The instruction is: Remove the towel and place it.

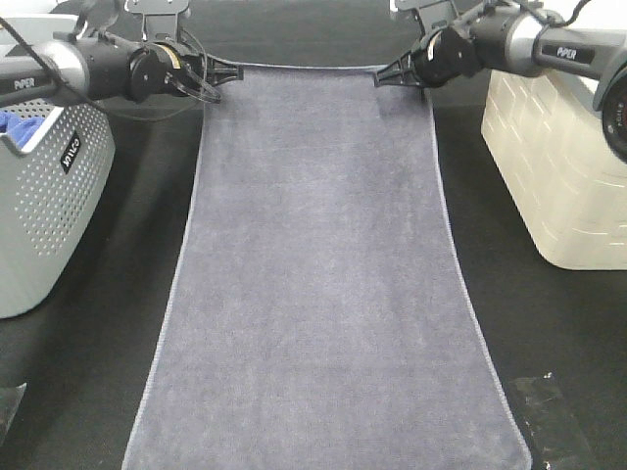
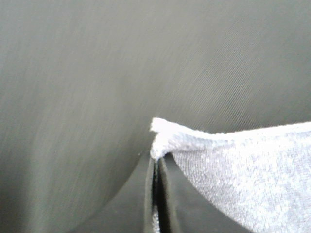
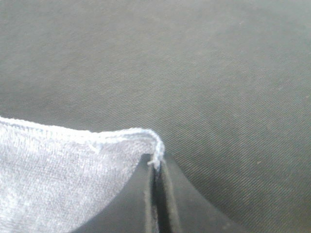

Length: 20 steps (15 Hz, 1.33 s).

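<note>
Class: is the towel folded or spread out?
Spread out: the towel lies as one flat layer, its two far corners pinched by the left gripper and right gripper.

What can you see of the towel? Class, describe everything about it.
The towel is a long grey-lavender rectangle of looped terry cloth with a pale stitched hem. It is spread flat, lengthwise, down the dark table, between a grey basket and a cream bin. The left gripper and right gripper are each shut on a far corner.
</note>
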Available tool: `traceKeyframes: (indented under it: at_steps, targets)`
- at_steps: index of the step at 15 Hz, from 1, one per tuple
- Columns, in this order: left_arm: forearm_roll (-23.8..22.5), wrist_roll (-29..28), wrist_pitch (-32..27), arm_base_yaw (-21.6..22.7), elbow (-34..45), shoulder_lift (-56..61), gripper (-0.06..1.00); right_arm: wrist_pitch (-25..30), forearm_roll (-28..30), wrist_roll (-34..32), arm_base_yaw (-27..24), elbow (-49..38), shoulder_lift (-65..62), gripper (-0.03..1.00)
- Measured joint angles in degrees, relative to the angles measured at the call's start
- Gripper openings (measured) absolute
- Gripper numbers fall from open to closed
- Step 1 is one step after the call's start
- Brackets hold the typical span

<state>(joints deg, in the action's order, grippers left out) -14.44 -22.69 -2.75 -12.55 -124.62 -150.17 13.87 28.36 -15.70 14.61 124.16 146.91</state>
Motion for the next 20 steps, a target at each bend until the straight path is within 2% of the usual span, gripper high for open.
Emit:
traceKeyframes:
  at_steps: [4, 7, 8, 10, 12, 15, 16, 17, 18, 20]
  targets:
    - [-0.17, 0.00, 0.80, 0.00, -1.26, -4.64, 0.00, -1.83, 1.60, 0.00, 0.00, 0.17, 3.50, 0.00]
    - [-0.17, 0.00, -5.04, 0.00, -1.26, -5.33, 0.05, -1.95, 1.60, 0.00, 0.00, 0.17, 5.16, 0.21]
    - [-0.17, 0.00, -6.25, 0.00, -1.26, -5.33, 0.11, -1.95, 1.60, 0.00, 0.00, 0.17, 5.10, 0.31]
    - [-0.34, 0.00, -6.93, 0.00, -1.26, -5.33, 0.36, -1.72, 1.60, 0.00, 0.00, 0.17, 5.04, 0.51]
    - [-0.34, 0.00, -6.99, 0.00, -1.26, -5.10, 0.56, 0.00, 1.60, 0.00, 0.00, 0.46, 4.98, 0.62]
    - [-0.34, 0.00, -9.22, 0.06, -3.15, -4.98, 0.63, 5.84, 0.23, -0.06, 0.00, 0.69, 4.87, 0.65]
    - [-0.34, 0.00, -9.22, 0.06, -3.15, -4.98, 0.63, 5.84, 0.23, -0.06, 0.00, 0.69, 4.87, 0.65]
    - [0.00, 0.00, -11.17, 0.06, -4.07, -4.98, 0.63, 7.91, -0.17, -0.06, 0.00, 0.69, 4.87, 0.65]
    - [1.55, 0.00, -15.58, 0.06, -6.76, -4.98, 0.63, 11.52, -0.57, -0.06, 0.00, 0.86, 4.76, 0.65]
    - [2.86, 0.00, -17.76, 0.06, -8.48, -4.98, 0.63, 13.01, -0.74, -0.06, 0.00, 0.97, 4.47, 0.65]
